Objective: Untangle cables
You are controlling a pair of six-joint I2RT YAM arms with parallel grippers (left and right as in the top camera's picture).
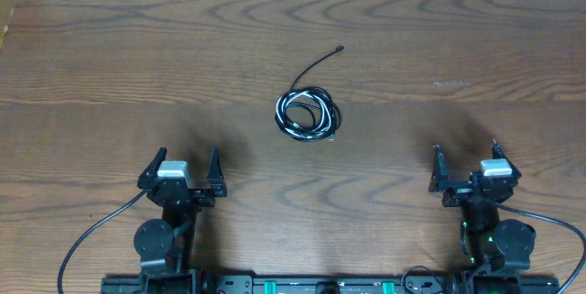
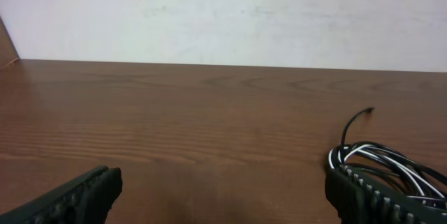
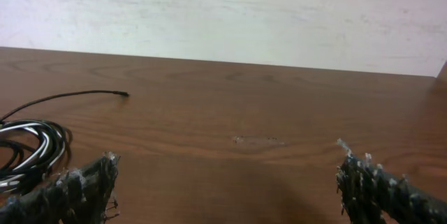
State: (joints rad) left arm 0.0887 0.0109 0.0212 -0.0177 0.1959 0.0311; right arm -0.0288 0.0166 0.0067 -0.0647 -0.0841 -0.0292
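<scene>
The cables [image 1: 307, 115] lie in one small coiled bundle of black and white cords at the table's middle, with one black end trailing up and right to a plug [image 1: 341, 49]. The bundle shows at the right edge of the left wrist view [image 2: 387, 165] and at the left edge of the right wrist view [image 3: 28, 147]. My left gripper [image 1: 183, 168] is open and empty near the front left, well short of the bundle. My right gripper [image 1: 465, 159] is open and empty near the front right.
The brown wooden table [image 1: 137, 56] ends at a pale wall along the back. A faint pale scuff [image 1: 450, 83] marks the wood at the right. Thick black arm cords [image 1: 92, 230] curve by both arm bases at the front edge.
</scene>
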